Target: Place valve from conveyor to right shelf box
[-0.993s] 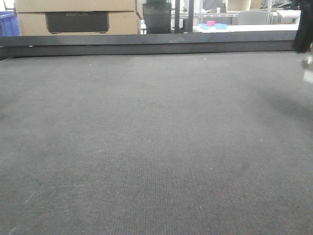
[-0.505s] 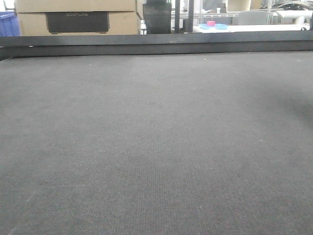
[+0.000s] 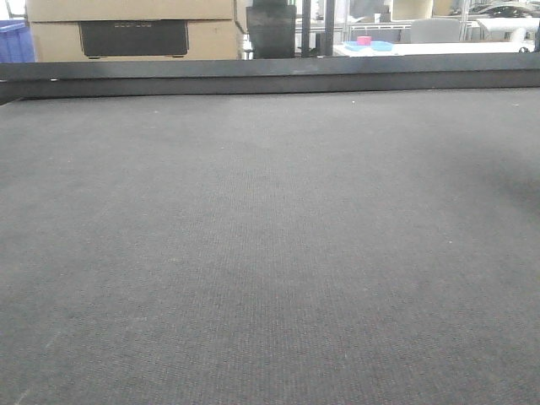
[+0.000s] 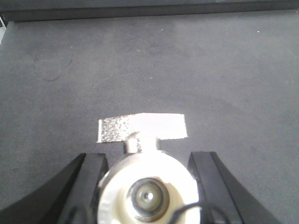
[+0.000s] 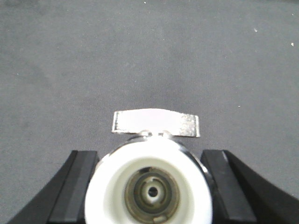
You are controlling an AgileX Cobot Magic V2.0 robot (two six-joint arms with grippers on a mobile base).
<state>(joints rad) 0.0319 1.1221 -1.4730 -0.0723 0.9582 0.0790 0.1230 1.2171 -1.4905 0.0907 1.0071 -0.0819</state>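
Between the right gripper's (image 5: 148, 156) fingers (image 5: 81, 182): you have the right-hand valve (image 5: 148, 163) clamped, one black finger against each flank of its white cap.
Right-hand valve axis: lengthwise along the fingers, with one capped end facing the wrist camera. Its flat lever (image 5: 155, 122) lies crosswise on the upper side.
Left gripper (image 4: 147, 156): its fingers (image 4: 91, 182) are closed on a left-hand valve (image 4: 147, 177) in the same end-on pose. The left-hand lever (image 4: 142, 128) also sits across the top.
Conveyor (image 3: 270, 253): the front view shows the belt bare out to the black rail (image 3: 270, 76) at its far edge. No valve lies on it, and neither arm appears there. Both wrist views show only belt beneath the held parts.
Beyond the rail: a cardboard box (image 3: 126, 25).
Shelf box: out of sight in every view, so you cannot read its bearing from the fingers.
Stage, as a judgement: pickup is done and the carry to the right is pending.
Nearer arm, as a judgement: the right arm probably has the shorter reach to a right-hand shelf.
Risk: the round body may roll in the grip if the lever catches the box wall.
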